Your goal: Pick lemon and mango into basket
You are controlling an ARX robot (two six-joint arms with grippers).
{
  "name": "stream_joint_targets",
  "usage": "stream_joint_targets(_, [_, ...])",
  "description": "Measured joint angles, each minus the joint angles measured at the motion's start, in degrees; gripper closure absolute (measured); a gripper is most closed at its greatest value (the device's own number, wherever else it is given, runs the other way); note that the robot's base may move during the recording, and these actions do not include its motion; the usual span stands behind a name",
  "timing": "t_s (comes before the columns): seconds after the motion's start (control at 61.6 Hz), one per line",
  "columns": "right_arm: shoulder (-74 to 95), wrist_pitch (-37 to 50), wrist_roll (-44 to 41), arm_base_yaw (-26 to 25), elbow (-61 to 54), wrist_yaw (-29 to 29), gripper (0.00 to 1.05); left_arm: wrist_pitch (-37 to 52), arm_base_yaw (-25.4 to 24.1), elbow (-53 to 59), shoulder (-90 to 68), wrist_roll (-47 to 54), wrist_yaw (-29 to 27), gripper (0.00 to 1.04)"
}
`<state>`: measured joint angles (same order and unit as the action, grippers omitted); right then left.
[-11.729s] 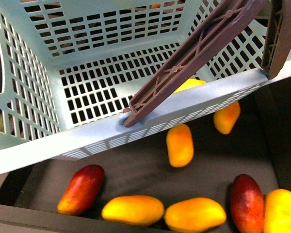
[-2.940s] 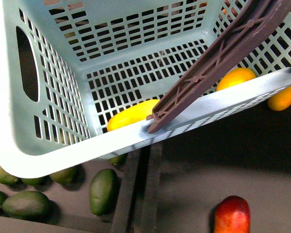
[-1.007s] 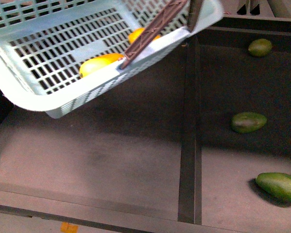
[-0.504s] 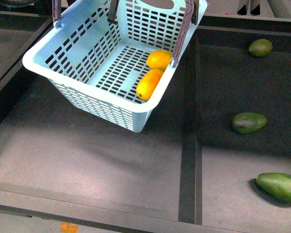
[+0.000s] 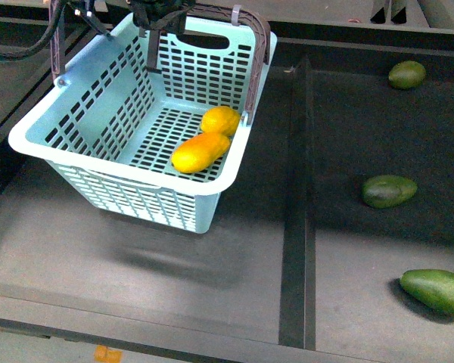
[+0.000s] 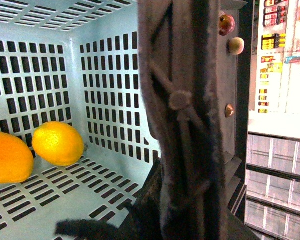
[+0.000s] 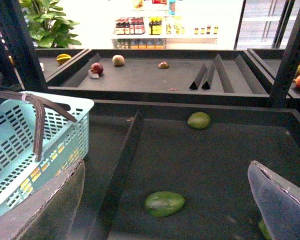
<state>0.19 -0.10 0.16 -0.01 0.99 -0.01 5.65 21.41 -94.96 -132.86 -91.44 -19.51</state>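
Note:
The pale teal basket (image 5: 98, 136) hangs tilted above a dark shelf bin, carried by its brown swing handle (image 5: 257, 53). At the top of the front view my left gripper (image 5: 157, 13) is shut on that handle (image 6: 185, 115), which fills the left wrist view. On the slotted floor lie the small oval lemon (image 5: 220, 120) and the longer mango (image 5: 201, 152), touching near the right wall. The left wrist view shows the lemon (image 6: 58, 143) beside the mango (image 6: 7, 162). My right gripper (image 7: 166, 170) is open and holds nothing, to the right of the basket (image 7: 20, 145).
Green oval fruits (image 5: 388, 190) (image 5: 405, 74) (image 5: 437, 290) lie in the right-hand bin, beyond a raised divider (image 5: 295, 189). One green fruit (image 7: 164, 203) sits below my right gripper. Further shelf bins with a few fruits stand behind.
The basket has swung left and lower and turned more level since half a second ago. The lemon and mango shifted with it. Earlier it was held close over other bins.

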Motion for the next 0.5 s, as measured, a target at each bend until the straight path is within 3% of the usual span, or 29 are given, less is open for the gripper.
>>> stream_joint_targets(0.357, [0.00, 0.00, 0.00, 0.00, 0.00, -0.02, 0.09, -2.51, -0.57, 9.35, 9.88, 1.49, -1.81, 0.31])
stream_joint_targets(0.406, [0.02, 0.00, 0.00, 0.00, 0.00, 0.00, 0.09, -3.52, -1.40, 12.76, 13.77, 2.80, -2.08, 0.18])
stream_joint_targets(0.504, [0.02, 0.00, 0.00, 0.00, 0.00, 0.00, 0.09, -6.64, -2.67, 17.51, 19.28, 5.31, -2.64, 0.06])
